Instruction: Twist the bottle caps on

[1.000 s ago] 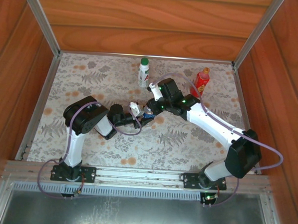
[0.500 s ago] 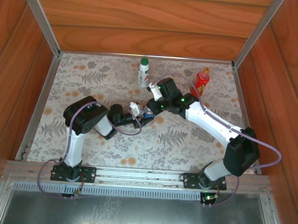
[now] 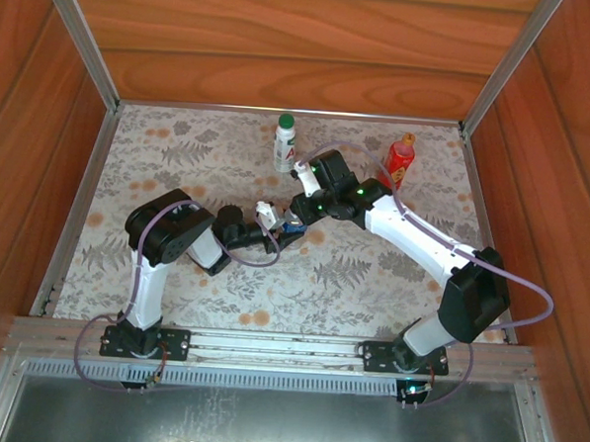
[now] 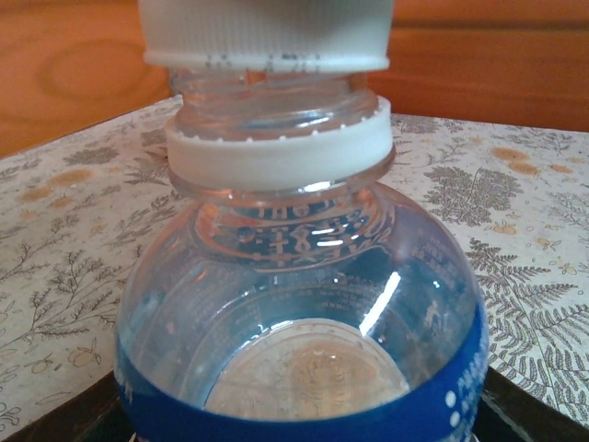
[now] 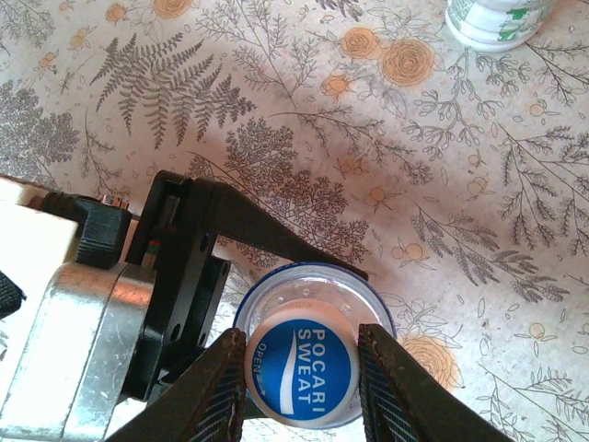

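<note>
The short clear bottle (image 4: 304, 304) with the blue label stands upright at the table's middle, and my left gripper (image 3: 285, 226) is shut on its body. A cap with a blue top (image 5: 302, 373) and white ribbed side (image 4: 267, 37) sits on the bottle's mouth, with neck threads still showing under it. My right gripper (image 5: 306, 368) is shut on this cap from above, its fingers (image 5: 216, 396) pressed on both sides. At the back stand the white bottle (image 3: 284, 143) under a green cap and the red bottle (image 3: 399, 161) under an orange cap.
The flowered table (image 3: 180, 156) is walled by wood panels on three sides. The white bottle's base (image 5: 497, 18) shows just beyond the held bottle. The right arm's cable (image 3: 528, 303) loops out near the right wall.
The right arm's elbow has shifted slightly left and its wrist has turned a little over the cap. The left arm and the clear bottle have stayed in place.
</note>
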You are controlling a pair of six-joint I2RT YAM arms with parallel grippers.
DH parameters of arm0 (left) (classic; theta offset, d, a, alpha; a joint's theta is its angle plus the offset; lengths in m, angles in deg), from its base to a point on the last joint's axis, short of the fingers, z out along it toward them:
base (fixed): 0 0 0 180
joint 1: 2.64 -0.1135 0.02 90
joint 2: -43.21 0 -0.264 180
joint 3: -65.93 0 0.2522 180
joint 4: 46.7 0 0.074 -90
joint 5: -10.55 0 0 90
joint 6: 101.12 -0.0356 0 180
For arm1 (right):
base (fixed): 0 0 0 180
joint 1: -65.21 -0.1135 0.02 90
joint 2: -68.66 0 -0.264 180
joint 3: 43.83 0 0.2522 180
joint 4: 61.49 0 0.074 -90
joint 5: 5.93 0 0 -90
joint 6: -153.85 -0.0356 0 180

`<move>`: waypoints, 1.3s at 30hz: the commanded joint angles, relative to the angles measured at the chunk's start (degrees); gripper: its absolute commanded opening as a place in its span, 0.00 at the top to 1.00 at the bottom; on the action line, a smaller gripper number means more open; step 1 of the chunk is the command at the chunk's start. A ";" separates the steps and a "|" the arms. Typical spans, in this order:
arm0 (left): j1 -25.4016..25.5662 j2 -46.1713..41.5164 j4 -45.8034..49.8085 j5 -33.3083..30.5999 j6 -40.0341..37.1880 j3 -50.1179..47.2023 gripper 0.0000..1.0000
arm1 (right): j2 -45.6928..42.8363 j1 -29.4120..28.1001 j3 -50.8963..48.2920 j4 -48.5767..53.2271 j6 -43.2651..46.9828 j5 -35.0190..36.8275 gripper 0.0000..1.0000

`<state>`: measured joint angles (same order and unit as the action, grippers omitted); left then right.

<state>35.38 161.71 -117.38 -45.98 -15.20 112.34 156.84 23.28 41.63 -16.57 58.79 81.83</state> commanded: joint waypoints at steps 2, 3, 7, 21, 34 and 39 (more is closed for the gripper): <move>-0.04 1.76 3.23 1.46 -0.54 -0.74 0.38 | 1.33 0.35 1.54 4.81 0.80 -0.91 0.65; -0.10 1.78 3.23 1.50 -0.56 -0.74 0.38 | 1.57 0.35 1.76 5.19 0.94 -0.69 0.67; -0.06 1.82 3.23 1.61 -0.53 -0.74 0.38 | 2.44 0.34 3.51 6.89 0.67 -1.11 0.69; -0.07 2.17 3.26 1.69 -0.67 -0.57 0.38 | 6.13 0.34 12.33 17.40 -0.69 -0.17 0.74; -0.18 2.05 3.21 1.60 -0.71 -0.56 0.38 | 12.50 0.09 17.62 22.76 -0.35 -0.87 0.75; -0.21 2.30 3.27 1.76 -0.81 -0.46 0.38 | 13.24 -0.17 18.79 24.82 -0.13 -0.47 0.72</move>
<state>35.25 161.84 -117.40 -45.04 -15.13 112.36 168.12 23.23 60.08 4.10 58.79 81.24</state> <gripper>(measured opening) 0.618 0.321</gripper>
